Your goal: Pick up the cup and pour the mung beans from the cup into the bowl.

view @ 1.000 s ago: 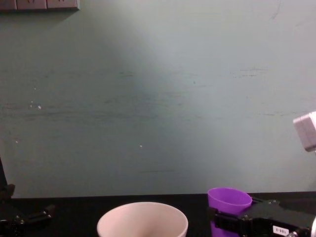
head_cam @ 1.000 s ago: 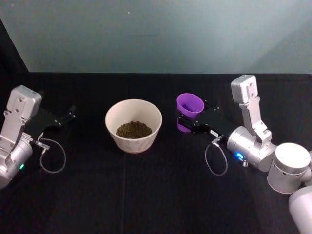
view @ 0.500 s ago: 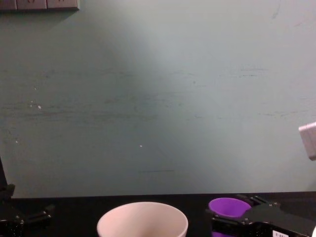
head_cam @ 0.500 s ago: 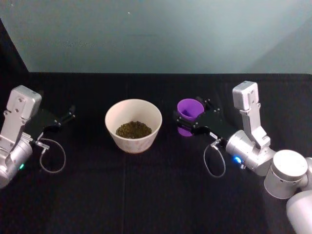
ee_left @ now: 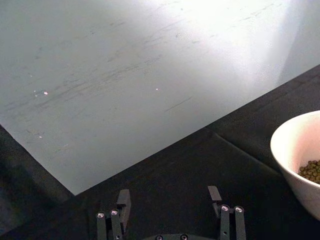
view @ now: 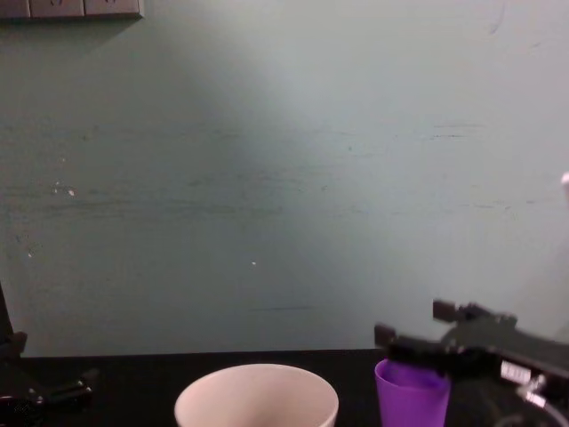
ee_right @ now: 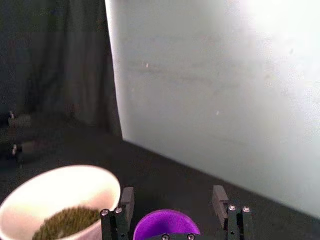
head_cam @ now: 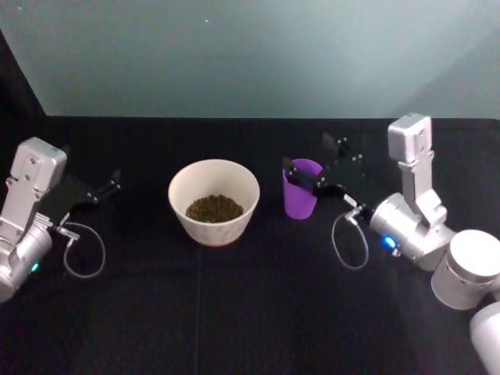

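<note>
Standing upright on the black surface point(head_cam: 250, 312), centre right of the head view, just right of the bowl point(head_cam: 237, 224) and not touching it: the cup point(head_cam: 300, 195). Already lying in the bowl bottom: a dark heap of mung beans point(head_cam: 214, 207). Nothing but purple visible in the part of the cup mouth caught by the right wrist view, so cannot tell whether any beans are left inside. Right gripper point(ee_right: 172, 195) hanging at rim height and above the cup, fingers spread wide, clamped on nothing; in the chest view, lower right, both fingers clear of the rim. Left gripper point(ee_left: 169, 192) parked at the left middle of the head view, well apart from the bowl, fingers also apart and empty. Handling, as a judgement: expect thin, stiff plastic, very light, lighter again if emptied, so easy to knock over or skate across the cloth-like surface with a stray finger. Smooth tapered wall, no handle, likely slippery, with a tendency to slide downward out of a loose pinch because of the narrowing toward the base. Best taken from the side, around mid-wall or slightly above, one finger on each side, with moderate squeeze only, enough to stop slip without flexing the wall. Avoid pinching the rim alone. Bowl heavier and wide, unlikely to shift on light contact.
</note>
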Robot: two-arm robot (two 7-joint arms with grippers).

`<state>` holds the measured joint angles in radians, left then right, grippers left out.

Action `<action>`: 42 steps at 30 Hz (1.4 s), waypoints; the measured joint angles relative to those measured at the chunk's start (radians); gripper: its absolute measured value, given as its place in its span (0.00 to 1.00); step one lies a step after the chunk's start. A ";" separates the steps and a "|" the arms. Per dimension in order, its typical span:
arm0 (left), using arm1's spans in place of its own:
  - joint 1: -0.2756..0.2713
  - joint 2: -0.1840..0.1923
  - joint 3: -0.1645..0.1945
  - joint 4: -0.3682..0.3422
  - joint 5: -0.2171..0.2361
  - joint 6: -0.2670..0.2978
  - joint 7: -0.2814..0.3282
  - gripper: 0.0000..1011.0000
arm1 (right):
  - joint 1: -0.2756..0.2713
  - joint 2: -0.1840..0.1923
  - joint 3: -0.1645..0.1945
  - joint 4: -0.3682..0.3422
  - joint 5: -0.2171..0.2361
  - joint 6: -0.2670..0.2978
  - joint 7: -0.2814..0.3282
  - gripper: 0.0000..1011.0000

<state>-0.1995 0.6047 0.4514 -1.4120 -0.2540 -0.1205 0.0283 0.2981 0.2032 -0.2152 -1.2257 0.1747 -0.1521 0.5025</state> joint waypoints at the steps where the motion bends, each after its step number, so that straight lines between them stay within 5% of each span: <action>1: 0.000 0.000 0.000 0.000 0.000 0.000 0.000 0.99 | -0.002 0.003 0.001 -0.013 0.003 0.002 -0.002 0.99; 15: 0.000 0.000 0.000 0.000 0.000 0.000 0.000 0.99 | -0.017 0.041 0.040 -0.134 0.027 0.051 -0.106 0.99; 31: 0.000 0.000 0.000 0.000 0.000 0.000 0.000 0.99 | -0.015 0.056 0.051 0.024 0.031 0.025 -0.185 0.99; 42: 0.000 0.000 0.000 0.000 0.000 0.000 0.000 0.99 | -0.026 0.048 0.057 0.032 0.025 0.012 -0.213 0.99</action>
<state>-0.1995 0.6047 0.4514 -1.4120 -0.2539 -0.1206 0.0283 0.2716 0.2516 -0.1581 -1.1940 0.1997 -0.1403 0.2895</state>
